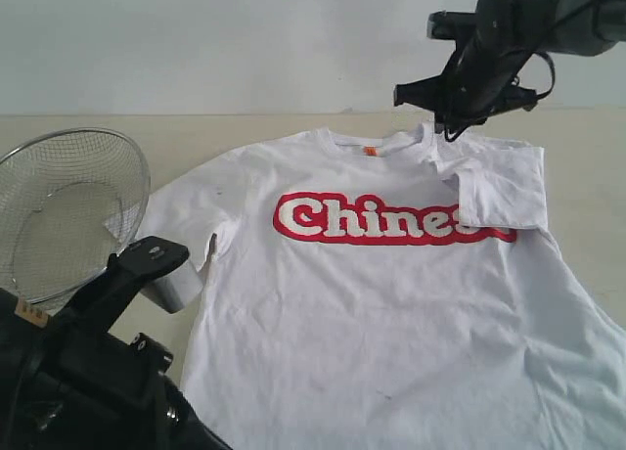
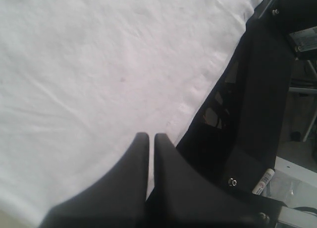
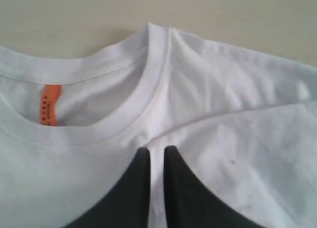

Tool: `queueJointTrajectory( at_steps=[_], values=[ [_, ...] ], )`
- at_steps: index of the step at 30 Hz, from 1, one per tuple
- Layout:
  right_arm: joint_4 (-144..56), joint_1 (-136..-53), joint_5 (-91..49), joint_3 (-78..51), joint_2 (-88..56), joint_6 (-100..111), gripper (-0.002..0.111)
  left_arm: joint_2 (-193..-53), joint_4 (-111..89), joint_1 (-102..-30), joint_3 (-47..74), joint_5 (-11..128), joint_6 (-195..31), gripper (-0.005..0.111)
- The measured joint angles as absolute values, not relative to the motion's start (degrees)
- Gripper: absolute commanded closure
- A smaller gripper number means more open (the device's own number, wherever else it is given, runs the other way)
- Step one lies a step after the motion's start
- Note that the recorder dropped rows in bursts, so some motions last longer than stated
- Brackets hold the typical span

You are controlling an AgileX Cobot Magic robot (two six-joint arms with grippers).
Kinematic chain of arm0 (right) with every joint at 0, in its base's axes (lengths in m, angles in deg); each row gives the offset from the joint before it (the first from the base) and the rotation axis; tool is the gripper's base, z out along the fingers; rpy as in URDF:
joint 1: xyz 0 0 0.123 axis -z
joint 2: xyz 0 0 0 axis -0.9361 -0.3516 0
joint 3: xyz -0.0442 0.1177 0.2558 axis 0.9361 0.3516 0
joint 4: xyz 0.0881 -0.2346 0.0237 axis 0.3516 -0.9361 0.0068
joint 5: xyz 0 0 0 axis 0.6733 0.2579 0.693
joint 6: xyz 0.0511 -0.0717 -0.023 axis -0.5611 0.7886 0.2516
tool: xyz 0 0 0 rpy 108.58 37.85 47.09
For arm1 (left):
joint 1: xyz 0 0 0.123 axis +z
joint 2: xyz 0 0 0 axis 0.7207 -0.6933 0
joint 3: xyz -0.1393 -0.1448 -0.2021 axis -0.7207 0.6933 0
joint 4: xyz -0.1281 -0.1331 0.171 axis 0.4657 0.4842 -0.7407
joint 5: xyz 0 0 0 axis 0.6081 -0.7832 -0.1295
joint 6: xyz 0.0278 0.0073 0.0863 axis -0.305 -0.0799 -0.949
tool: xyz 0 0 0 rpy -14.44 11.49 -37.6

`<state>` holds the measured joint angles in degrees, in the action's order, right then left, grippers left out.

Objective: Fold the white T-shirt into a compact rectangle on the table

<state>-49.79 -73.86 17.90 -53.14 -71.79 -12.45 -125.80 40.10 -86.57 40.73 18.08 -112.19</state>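
The exterior view shows the white T-shirt (image 1: 391,313), a short-sleeved cotton tee with red-and-white bubble lettering, lying chest-up and mostly flat on the pale beige matte tabletop (image 1: 587,166). One sleeve (image 1: 499,191) is already turned in over the end of the lettering. The other sleeve lies spread toward the round wire-mesh metal basket (image 1: 98,142). The right tool (image 1: 452,127) hangs at the shoulder beside the collar, close to the small orange neck tag (image 1: 370,150).

In the left wrist view, the left tool (image 2: 147,139) has its tips pressed together over plain, faintly creased white cloth. Nothing shows between them.

In the right wrist view, the right tool (image 3: 156,151) points at the cloth just below the ribbed collar (image 3: 124,119). Its tips are drawn nearly together with only a slit between. I cannot tell whether they nip any fabric.

The shirt looks light, limp and soft. It will likely sag and wrinkle when lifted, and it may drag across the tabletop instead of holding a crease. The firmest places to pinch are probably the shoulder seam, the collar rib and the hem corners, taking both layers at once so that the fold line stays straight.
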Motion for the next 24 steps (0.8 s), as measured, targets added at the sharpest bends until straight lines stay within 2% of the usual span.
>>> queueJointTrajectory(
  at_steps=[8,21,24],
  values=[
    [-53.0,-70.6,25.6,-49.7,-69.9,-13.1,0.108,-125.8,40.1,-86.6,40.7,18.5,-112.2,0.102],
    [-51.6,-70.6,12.4,-28.4,-63.3,-13.1,0.108,-125.8,40.1,-86.6,40.7,18.5,-112.8,0.102],
    [-50.7,-70.6,11.4,-27.2,-63.3,-12.4,0.108,-125.8,40.1,-86.6,40.7,18.5,-112.8,0.102]
  ],
)
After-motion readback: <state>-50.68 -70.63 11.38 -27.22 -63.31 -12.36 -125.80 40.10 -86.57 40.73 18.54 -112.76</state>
